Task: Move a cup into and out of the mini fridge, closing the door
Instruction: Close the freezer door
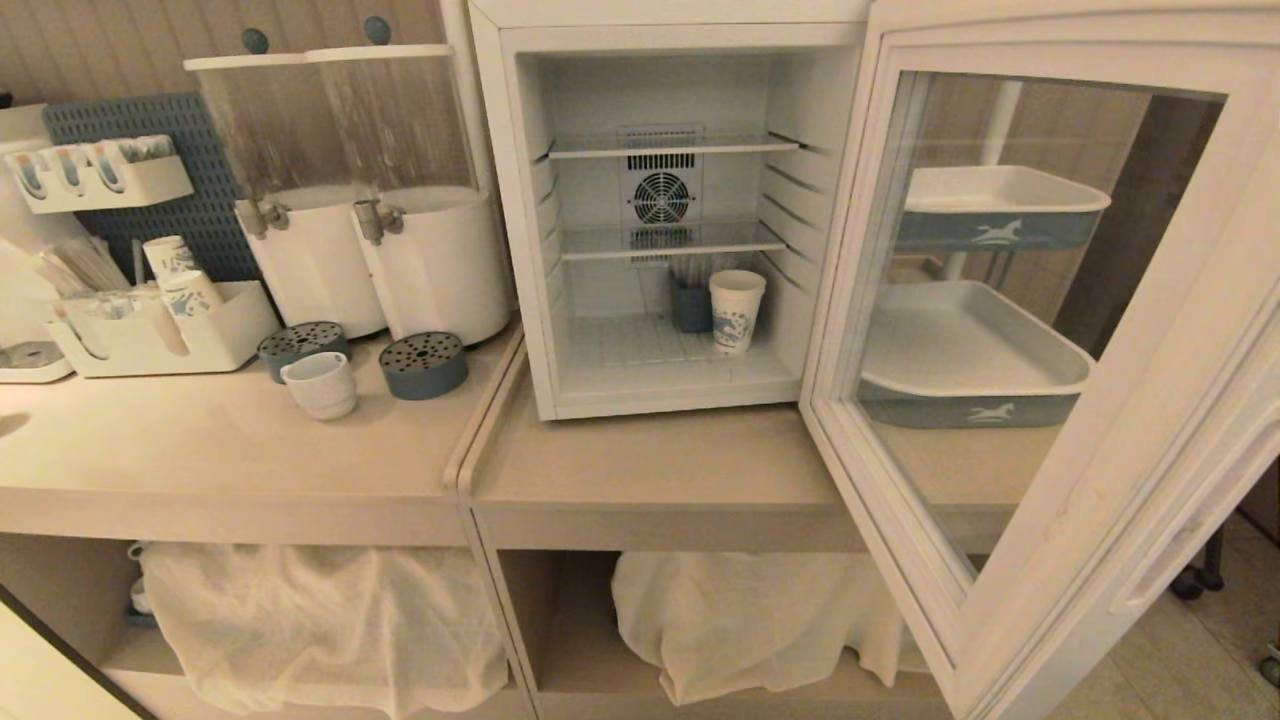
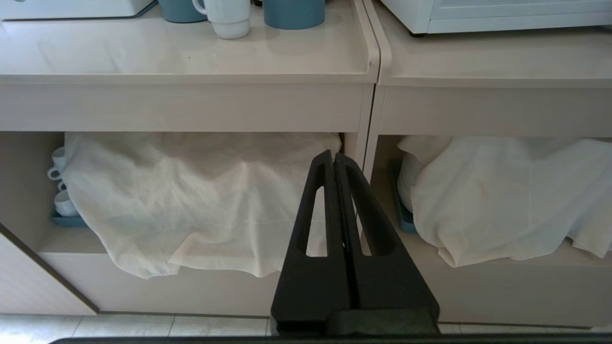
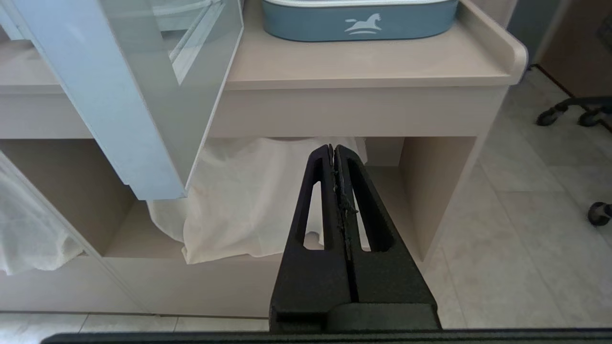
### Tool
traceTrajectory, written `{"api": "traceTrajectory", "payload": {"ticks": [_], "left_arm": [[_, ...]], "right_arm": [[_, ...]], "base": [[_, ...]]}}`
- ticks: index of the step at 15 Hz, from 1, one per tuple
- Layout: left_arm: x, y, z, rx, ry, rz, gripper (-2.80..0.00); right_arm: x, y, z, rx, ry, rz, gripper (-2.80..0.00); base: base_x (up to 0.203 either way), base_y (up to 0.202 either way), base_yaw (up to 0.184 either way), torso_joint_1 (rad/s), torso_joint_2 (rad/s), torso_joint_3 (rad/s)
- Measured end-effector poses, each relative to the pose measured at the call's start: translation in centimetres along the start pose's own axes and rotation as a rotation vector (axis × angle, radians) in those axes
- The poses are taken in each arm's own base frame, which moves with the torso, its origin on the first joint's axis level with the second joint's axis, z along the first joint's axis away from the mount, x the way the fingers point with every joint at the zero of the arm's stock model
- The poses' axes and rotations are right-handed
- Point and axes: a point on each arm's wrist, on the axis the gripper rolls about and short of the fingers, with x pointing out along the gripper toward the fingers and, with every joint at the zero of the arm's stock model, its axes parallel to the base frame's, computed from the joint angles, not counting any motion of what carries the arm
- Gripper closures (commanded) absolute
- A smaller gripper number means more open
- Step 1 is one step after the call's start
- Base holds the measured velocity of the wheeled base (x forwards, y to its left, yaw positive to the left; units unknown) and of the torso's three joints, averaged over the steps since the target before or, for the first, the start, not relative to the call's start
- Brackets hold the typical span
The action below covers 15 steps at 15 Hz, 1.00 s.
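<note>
1. Head view first: we see the mini fridge [image 1: 665,215] standing on the tabletop [image 1: 640,465] with the door [image 1: 1050,380] swung wide toward our right. The cup [image 1: 320,384] sits on the left tabletop, well apart from the fridge, between two round blue drip trays [image 1: 424,364]. A paper cup [image 1: 736,310] already stands on the fridge floor. Neither arm shows here.

2. Left wrist view: our left tool [image 2: 334,160] hangs low before the draped cloth [image 2: 201,200] on the lower shelf, clenched on nothing. The cup [image 2: 227,18] shows at the tabletop's far side, handle visible, which the head view barely gives.

3. Right wrist view: our right tool [image 3: 333,154] is also clenched and empty, parked below the tabletop edge. Only this view shows how near the door's lower corner [image 3: 158,188] hangs to that arm.

4. Risks, as we judge them: raising the right arm could strike the open door; reaching for the cup could nudge a drip tray; setting it inside could tip the paper cup, though the left half of the fridge floor is free.
</note>
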Motion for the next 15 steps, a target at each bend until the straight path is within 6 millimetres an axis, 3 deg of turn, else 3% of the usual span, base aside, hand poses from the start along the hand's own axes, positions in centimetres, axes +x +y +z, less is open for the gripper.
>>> {"api": "traceTrajectory", "payload": {"ticks": [6,8,13,15], "left_arm": [[0.0,0.0,0.0,-0.001,0.000,-0.001,0.00],[0.0,0.0,0.0,0.000,0.000,0.001,0.00],[0.0,0.0,0.0,0.000,0.000,0.000,0.00],[0.0,0.0,0.0,0.000,0.000,0.000,0.00]], "right_arm": [[0.1,0.0,0.2,0.036,-0.051,-0.011,0.00],[-0.1,-0.1,1.2,0.045,-0.122,-0.022,0.00],[-4.5,-0.1,8.9,0.054,-0.270,0.011,0.00],[-4.6,-0.2,11.7,0.119,-0.239,0.030,0.00]], "base": [[0.000,0.000,0.000,0.000,0.00,0.000],[0.000,0.000,0.000,0.000,0.00,0.000],[0.000,0.000,0.000,0.000,0.00,0.000],[0.000,0.000,0.000,0.000,0.00,0.000]]}}
